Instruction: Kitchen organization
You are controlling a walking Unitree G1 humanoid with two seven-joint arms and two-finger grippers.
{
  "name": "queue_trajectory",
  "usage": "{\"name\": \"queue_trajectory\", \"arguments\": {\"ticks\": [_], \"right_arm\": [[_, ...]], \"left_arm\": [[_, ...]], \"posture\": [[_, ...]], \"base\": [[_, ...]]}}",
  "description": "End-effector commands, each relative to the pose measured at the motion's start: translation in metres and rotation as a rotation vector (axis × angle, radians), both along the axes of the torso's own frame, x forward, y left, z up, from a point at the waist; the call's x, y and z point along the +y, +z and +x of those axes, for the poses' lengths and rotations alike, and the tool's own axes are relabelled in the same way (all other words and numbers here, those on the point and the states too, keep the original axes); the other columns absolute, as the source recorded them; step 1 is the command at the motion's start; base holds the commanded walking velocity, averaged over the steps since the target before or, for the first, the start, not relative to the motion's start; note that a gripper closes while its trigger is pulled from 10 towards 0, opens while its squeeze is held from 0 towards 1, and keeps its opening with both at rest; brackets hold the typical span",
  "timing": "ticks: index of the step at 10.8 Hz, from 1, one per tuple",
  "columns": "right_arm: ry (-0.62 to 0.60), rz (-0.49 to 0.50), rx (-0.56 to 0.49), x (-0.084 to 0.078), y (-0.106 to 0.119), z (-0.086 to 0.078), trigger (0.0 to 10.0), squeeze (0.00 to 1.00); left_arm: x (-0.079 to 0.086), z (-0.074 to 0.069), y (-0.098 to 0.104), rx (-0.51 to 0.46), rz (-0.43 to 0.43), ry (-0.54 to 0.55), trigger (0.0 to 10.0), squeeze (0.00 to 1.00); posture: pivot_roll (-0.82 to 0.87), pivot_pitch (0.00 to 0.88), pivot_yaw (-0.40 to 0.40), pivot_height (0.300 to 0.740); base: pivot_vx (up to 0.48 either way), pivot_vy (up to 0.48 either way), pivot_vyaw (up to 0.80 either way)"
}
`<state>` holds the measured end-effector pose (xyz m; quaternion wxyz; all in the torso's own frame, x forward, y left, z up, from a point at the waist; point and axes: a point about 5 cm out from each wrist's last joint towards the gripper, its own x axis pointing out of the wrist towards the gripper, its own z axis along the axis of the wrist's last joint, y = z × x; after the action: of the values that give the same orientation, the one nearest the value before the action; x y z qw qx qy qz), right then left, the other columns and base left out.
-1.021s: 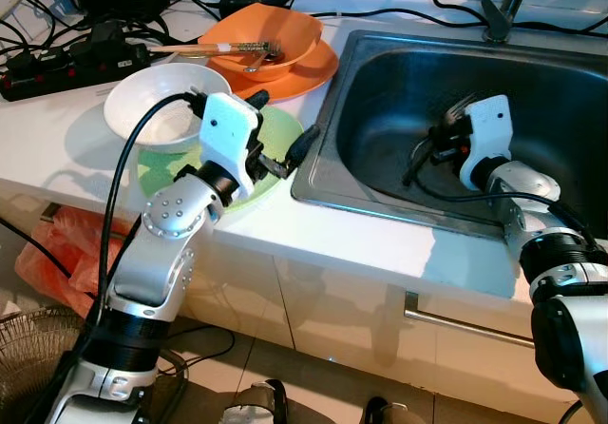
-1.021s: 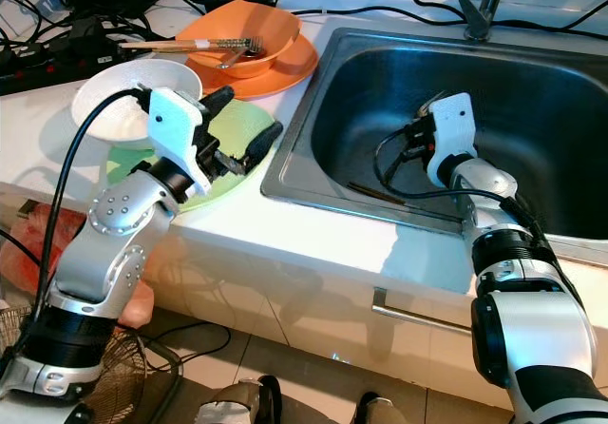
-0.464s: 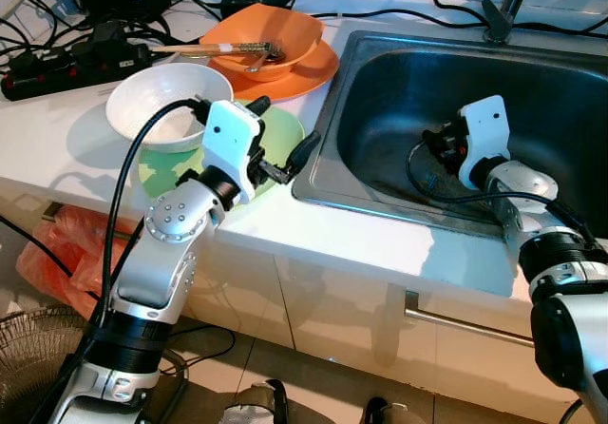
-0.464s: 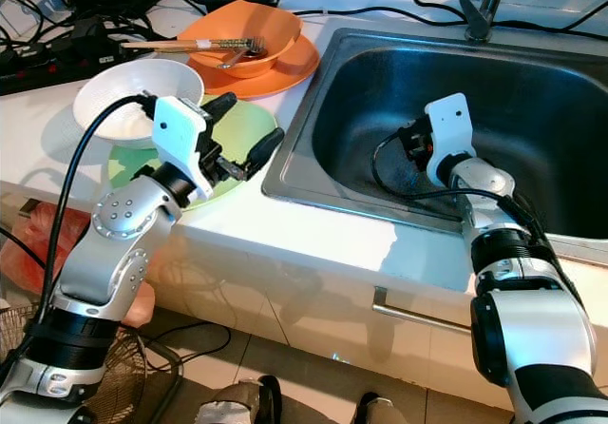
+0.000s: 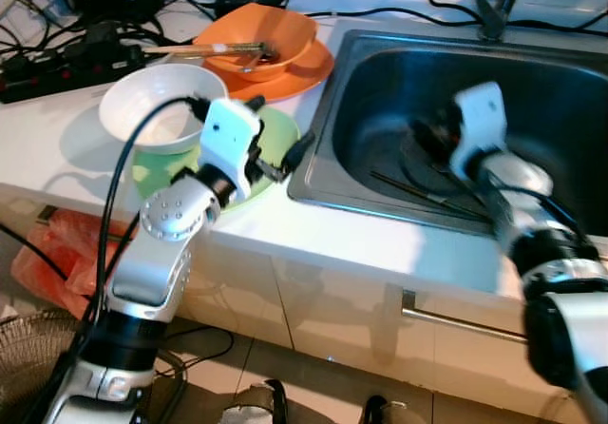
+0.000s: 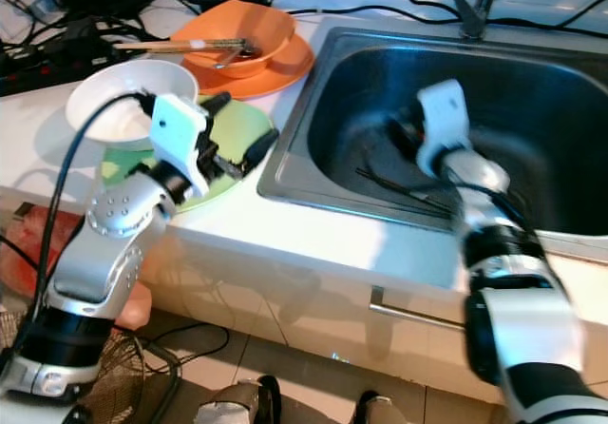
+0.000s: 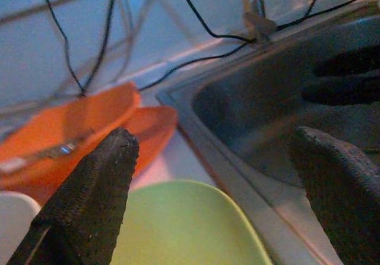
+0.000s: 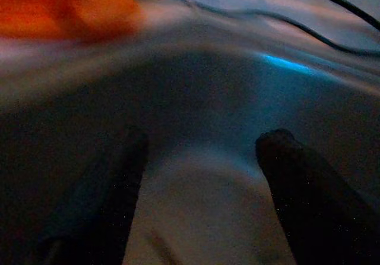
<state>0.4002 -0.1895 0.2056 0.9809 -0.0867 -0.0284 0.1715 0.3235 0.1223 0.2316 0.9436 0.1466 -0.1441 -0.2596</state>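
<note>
Holding my left gripper (image 5: 278,155) wide open over the green plate (image 5: 275,131) at centre-left; white bowl (image 5: 157,106) just behind. My right gripper (image 8: 202,176), blurred, fingers spread and empty, sits inside the sink (image 5: 560,82) at right, near chopsticks (image 5: 418,192) on its floor

Robot body: two silver arms, white wrist housings, black fingers

Left arm (image 5: 157,253): brushed silver shells, rounded elbow joint with a ring of small screws; black band at the lower segment; thick black cable looping from the white wrist block (image 5: 228,139); left gripper (image 7: 219,188) fingers matte black, finely textured, rounded tips; right arm (image 6: 494,253) same silver with black joint rings, motion-blurred; right gripper (image 8: 202,199) fingers dark, blurred.
</note>
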Motion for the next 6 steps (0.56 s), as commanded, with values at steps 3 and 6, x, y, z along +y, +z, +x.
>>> {"name": "queue_trajectory", "arguments": {"ticks": [3, 6], "right_arm": [[0.365, 0.181, -0.096, 0.047, 0.040, -0.018, 10.0, 1.00], [0.473, 0.177, -0.075, 0.053, 0.041, -0.036, 10.0, 1.00]], "left_arm": [[0.014, 0.010, 0.017, -0.037, 0.100, 0.136, 10.0, 1.00], [0.024, 0.017, 0.025, -0.004, 0.141, 0.232, 10.0, 1.00]], "posture": [[0.15, 0.145, 0.078, 0.740], [0.15, 0.141, 0.075, 0.740]], "base": [[0.000, 0.000, 0.00], [0.000, 0.000, 0.00]]}}
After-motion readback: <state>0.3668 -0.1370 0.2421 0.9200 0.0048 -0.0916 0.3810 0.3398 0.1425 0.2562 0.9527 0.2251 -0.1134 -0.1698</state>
